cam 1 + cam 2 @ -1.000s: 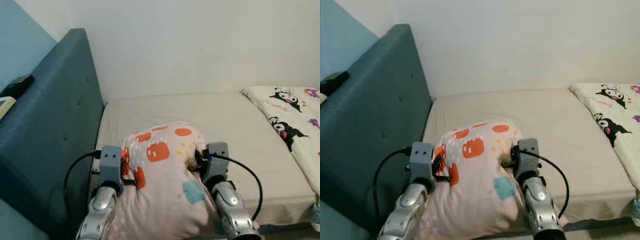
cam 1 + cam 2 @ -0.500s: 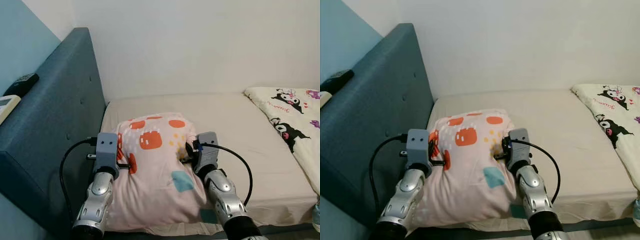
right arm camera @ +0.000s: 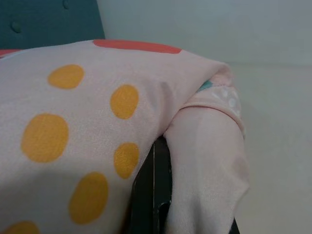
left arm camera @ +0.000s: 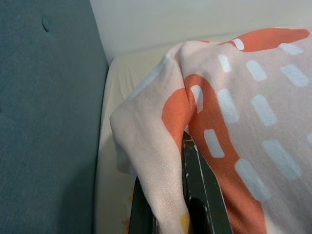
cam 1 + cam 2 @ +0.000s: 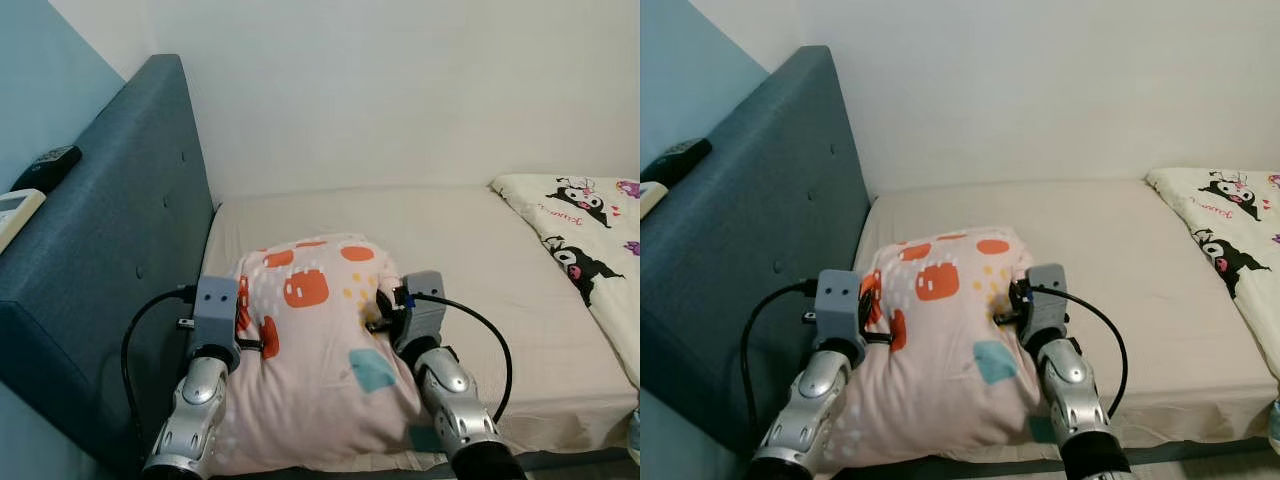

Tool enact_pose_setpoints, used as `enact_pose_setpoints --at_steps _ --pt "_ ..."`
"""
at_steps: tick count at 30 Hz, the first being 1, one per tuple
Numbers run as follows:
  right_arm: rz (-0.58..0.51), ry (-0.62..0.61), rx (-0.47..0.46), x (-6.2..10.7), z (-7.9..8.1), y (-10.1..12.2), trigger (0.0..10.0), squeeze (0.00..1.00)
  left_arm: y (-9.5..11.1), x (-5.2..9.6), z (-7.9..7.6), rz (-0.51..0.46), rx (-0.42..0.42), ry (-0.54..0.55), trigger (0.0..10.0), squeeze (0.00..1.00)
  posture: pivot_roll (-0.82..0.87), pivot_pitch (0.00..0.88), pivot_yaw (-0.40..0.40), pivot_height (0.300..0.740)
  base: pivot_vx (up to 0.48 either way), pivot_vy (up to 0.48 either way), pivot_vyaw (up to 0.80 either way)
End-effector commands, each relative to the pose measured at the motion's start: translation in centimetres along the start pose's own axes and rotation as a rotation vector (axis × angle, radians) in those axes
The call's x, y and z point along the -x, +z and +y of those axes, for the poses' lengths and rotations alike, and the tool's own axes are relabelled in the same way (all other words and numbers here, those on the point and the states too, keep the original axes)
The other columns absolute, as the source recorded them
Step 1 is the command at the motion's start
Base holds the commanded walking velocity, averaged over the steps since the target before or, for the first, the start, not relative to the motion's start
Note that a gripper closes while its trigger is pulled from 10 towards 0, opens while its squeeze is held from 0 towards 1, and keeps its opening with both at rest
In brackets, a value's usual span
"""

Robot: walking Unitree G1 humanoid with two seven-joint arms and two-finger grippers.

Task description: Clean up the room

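At the near left end of the bed [image 5: 470, 250], just beside the blue padded headboard [image 5: 110, 240], the pink patterned pillow [image 5: 320, 360] sits between the robot's two arms, its far end raised a little off the beige sheet and its near end hanging toward the mattress edge. The left gripper [image 4: 187, 195] is clamped on the pillow's left side: in the left wrist view a fold of the pink and orange cover is pinched between the black fingers [image 4: 204, 200]. The right gripper [image 3: 156, 195] is closed on the right side in the same way, with the yellow-dotted cloth bunched over and around its dark fingers [image 3: 148, 192]. So the pillow is already picked up in a two-sided hold and has been brought to the head of the bed, which looks like the right place for it; what seems left for this item is to push it farther toward the headboard, lay it flat and let go on both sides. Beyond that, the white cartoon-print quilt [image 5: 585, 250] lies rumpled along the right side of the bed and would likely want spreading or folding. On top of the headboard ledge at the far left rest a dark remote [image 5: 42, 166] and a white remote [image 5: 15, 212], which may or may not count as clutter. I judge the tidying to be at an early to middle stage.
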State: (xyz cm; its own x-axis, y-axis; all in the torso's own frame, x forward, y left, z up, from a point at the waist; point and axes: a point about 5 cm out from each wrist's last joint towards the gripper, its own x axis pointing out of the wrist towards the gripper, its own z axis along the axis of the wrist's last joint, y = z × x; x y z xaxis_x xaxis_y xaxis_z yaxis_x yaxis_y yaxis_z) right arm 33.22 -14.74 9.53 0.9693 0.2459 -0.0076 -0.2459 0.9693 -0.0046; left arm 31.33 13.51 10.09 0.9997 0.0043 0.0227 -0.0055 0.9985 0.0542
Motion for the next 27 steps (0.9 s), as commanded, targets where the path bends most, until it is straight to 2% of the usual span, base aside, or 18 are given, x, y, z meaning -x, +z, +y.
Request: enact_pose_setpoints --at_steps 1,5,12,27 --pt "-0.063 -0.001 0.032 -0.12 0.17 1.0 10.0 0.0 1.24 0.03 -0.36 -0.079 0.002 -0.018 10.0 0.0 -0.01 0.089 -0.006 0.74 0.0 0.0 0.0" --pt "-0.09 0.0 0.092 -0.19 0.3 1.4 10.0 0.0 1.28 -0.05 -0.44 -0.08 0.001 -0.018 10.0 0.0 -0.01 0.09 -0.006 0.74 0.0 0.0 0.8" --pt "-0.1 -0.02 0.089 -0.34 -0.05 1.68 10.0 0.0 1.4 -0.15 -0.66 -0.077 0.022 -0.027 10.0 0.0 0.0 0.091 -0.004 0.74 0.0 0.0 0.8" --pt "-0.112 -0.04 0.092 -0.24 -0.37 1.72 10.0 0.0 1.28 -0.05 -0.83 -0.071 -0.002 -0.049 10.0 0.0 0.0 0.083 0.0 0.74 0.0 0.0 0.8"
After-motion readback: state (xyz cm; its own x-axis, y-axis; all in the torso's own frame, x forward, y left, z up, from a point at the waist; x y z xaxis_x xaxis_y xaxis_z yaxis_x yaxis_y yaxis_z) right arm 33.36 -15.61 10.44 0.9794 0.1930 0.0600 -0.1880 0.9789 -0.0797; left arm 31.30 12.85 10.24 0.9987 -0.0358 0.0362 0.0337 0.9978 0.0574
